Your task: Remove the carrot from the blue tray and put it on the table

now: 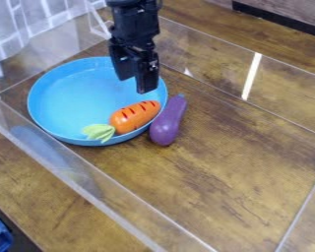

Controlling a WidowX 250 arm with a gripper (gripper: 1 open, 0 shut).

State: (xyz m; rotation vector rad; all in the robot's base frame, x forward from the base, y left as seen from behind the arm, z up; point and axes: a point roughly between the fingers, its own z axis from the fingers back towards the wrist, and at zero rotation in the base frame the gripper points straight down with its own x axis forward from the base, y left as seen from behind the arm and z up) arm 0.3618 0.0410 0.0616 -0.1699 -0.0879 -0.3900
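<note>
- The gripper (138, 77) is hanging with jaws spread, empty, above the blue tray (58, 98).
- The carrot (135, 116) is lying at the tray's rim, next to the purple eggplant toy (168, 120).
- Risk: closing jaws could be catching the eggplant or rim, so the carrot is slipping free instead of reaching the worktop (239, 167).

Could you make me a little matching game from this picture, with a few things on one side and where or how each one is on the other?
Things:
1. carrot
2. purple eggplant toy
3. claw
4. blue tray

Descriptions:
A. open, above the tray
B. on the table, against the tray's rim
C. lying inside the tray, near its edge
D. sitting on the wooden table, holding one toy

Pairs: 1-C, 2-B, 3-A, 4-D
</note>
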